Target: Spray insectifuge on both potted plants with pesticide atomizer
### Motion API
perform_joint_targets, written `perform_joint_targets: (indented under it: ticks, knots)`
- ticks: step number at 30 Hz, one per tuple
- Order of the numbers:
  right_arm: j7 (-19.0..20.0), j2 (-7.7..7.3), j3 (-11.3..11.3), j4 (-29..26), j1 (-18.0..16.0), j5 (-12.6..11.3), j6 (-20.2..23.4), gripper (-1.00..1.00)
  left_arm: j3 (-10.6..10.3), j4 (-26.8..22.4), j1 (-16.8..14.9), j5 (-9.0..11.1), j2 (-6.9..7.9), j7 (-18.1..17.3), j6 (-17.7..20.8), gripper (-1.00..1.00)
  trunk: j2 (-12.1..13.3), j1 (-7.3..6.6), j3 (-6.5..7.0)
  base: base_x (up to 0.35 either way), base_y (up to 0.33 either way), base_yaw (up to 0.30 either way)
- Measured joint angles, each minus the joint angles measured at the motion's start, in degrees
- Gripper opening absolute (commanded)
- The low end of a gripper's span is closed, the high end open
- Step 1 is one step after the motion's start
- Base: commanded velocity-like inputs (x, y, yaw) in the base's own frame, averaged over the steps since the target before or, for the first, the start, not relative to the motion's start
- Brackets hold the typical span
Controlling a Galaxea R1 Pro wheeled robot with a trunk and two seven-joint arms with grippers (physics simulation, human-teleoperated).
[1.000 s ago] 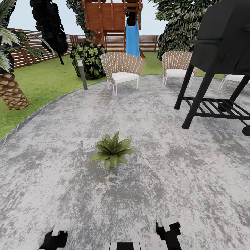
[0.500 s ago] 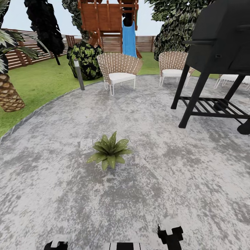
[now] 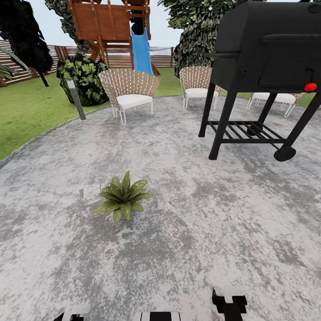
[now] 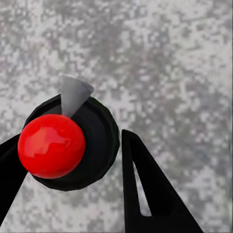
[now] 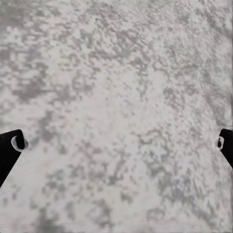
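Note:
One potted plant (image 3: 121, 198), a low rosette of pointed green leaves with pale specks on them, stands on the grey paved patio (image 3: 200, 232) ahead and left of centre. In the left wrist view the pesticide atomizer (image 4: 92, 145) is a dark round bottle with a red ball top and a grey cone nozzle. My left gripper (image 4: 68, 141) is shut on it over bare paving, and its tip shows at the head view's lower edge (image 3: 73, 312). My right gripper (image 5: 116, 141) is open above the paving with nothing between its fingers, and it also shows low in the head view (image 3: 229, 303).
A black grill (image 3: 267, 49) on legs with a lower rack stands at the right. Wicker chairs (image 3: 129, 89) (image 3: 198, 84) line the patio's far edge, with a grey bollard lamp (image 3: 76, 98) at the lawn's (image 3: 26, 111) border. Beyond are a wooden playset with a blue slide (image 3: 141, 51), bushes and a slat fence.
The whole head view has shifted left, so the camera has turned right: more of the grill shows and the plant sits further left. The left gripper sits lower in the picture.

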Motion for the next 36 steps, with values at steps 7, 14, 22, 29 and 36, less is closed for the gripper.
perform_joint_targets:
  ticks: [7,14,22,29,36]
  knots:
    - [0.0,0.07,0.03,1.4,0.0,-0.07,-0.03,1.0,-0.01,0.08,0.06,-0.1,-0.03,-0.07,0.05,-1.0,0.0,0.0,0.0,0.0,0.0,-0.3]
    - [0.0,0.13,0.03,1.44,0.0,-0.07,-0.03,1.0,-0.02,0.17,0.1,-0.1,-0.08,-0.1,-0.03,-1.0,0.0,0.0,0.0,0.0,0.0,-0.3]
    - [0.0,0.3,0.03,1.52,0.0,-0.07,-0.03,1.0,-0.31,-0.94,0.1,-0.18,-4.81,-0.01,-0.15,-1.0,0.0,0.0,0.0,0.0,0.0,-0.3]
    - [0.0,0.25,0.03,1.52,-0.01,-0.07,-0.03,1.0,-0.05,-0.11,1.99,0.06,-4.44,0.04,-4.12,-1.0,0.0,0.0,0.15,0.0,0.0,-0.287]
    - [0.0,0.26,0.03,1.52,-0.01,-0.07,-0.03,1.0,-0.17,-0.09,2.21,0.05,-4.42,0.04,-4.61,-1.0,0.0,0.0,0.55,0.0,0.0,-0.255]
